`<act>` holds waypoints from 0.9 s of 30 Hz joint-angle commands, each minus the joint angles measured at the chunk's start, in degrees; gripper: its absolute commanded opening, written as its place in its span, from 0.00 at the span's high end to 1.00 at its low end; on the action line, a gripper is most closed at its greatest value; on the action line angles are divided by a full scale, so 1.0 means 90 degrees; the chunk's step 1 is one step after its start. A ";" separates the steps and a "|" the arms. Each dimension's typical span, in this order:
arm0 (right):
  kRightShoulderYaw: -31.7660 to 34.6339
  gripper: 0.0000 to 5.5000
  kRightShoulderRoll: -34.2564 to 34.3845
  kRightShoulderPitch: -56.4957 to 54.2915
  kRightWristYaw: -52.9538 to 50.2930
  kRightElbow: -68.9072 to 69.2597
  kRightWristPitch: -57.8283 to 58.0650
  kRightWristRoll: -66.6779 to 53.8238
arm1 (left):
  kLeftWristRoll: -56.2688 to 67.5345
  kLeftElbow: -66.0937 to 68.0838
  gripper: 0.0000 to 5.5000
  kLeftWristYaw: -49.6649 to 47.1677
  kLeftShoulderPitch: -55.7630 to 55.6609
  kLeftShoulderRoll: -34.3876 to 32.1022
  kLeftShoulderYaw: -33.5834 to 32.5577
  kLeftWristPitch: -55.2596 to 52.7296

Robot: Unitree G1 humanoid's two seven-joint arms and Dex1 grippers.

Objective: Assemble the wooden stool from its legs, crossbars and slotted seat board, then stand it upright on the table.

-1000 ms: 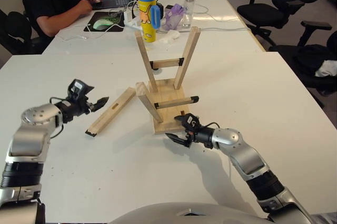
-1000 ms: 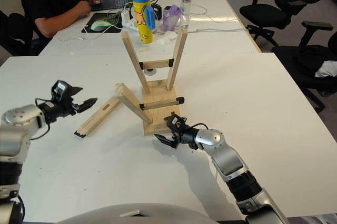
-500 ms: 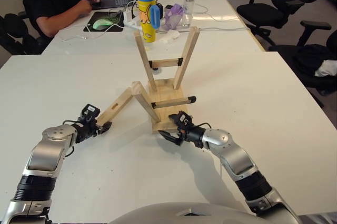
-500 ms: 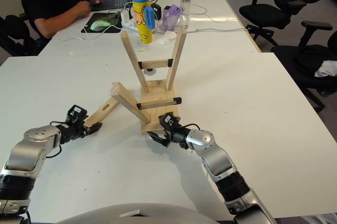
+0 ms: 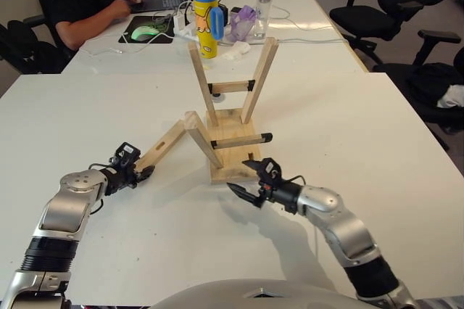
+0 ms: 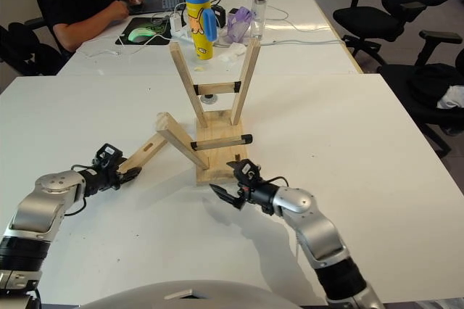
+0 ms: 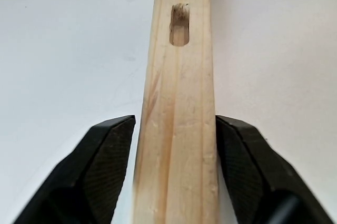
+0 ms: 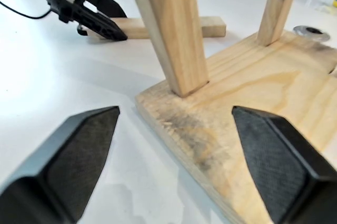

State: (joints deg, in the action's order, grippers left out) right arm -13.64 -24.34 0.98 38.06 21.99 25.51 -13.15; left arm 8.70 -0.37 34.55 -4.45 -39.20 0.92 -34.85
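Note:
The stool (image 5: 230,117) lies upside down on the white table, its slotted seat board (image 5: 239,167) flat. Three legs stand up from it, the far two joined by a crossbar. A loose leg (image 5: 165,146) lies on the table left of the board, its far end clear of the mounted legs. My left gripper (image 5: 138,174) is at the loose leg's near end. In the left wrist view its fingers (image 7: 108,161) flank the slotted leg (image 7: 178,129) closely and stand open. My right gripper (image 5: 243,178) is open at the board's near corner (image 8: 210,129), holding nothing.
Across a seam, the far table carries a yellow cup (image 5: 206,22), a clear bottle (image 5: 262,10), cables, a mouse and a laptop. Office chairs (image 5: 377,15) stand off the table's right edge. Bare tabletop spreads to the right of the stool and in front of it.
My left gripper came down from above the table to the loose leg's near end and now straddles it. The right gripper stays by the seat board's near corner.

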 commanded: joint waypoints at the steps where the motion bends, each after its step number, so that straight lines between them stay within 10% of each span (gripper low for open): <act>1: 0.0468 0.28 -0.0575 0.0171 0.0260 0.0137 0.0130 -0.0157 | -0.0263 0.0428 0.61 0.0061 0.0264 -0.0072 0.0267 -0.0114; 19: -0.0450 0.28 -0.0057 -0.0190 0.0372 -0.1814 -0.0786 0.0583 | 0.0722 0.0943 0.62 -0.0240 -0.1937 0.0310 -0.1458 0.1331; 27: -0.0482 0.28 0.0080 -0.0263 0.0545 -0.1985 -0.0889 0.0458 | 0.3060 0.0197 0.62 0.0230 -0.4316 0.0282 -0.2470 -0.0018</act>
State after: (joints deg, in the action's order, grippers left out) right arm -17.10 -23.99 -1.23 41.39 4.36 16.72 -8.38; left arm 29.54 5.02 35.80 -36.88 -36.36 -18.31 -30.87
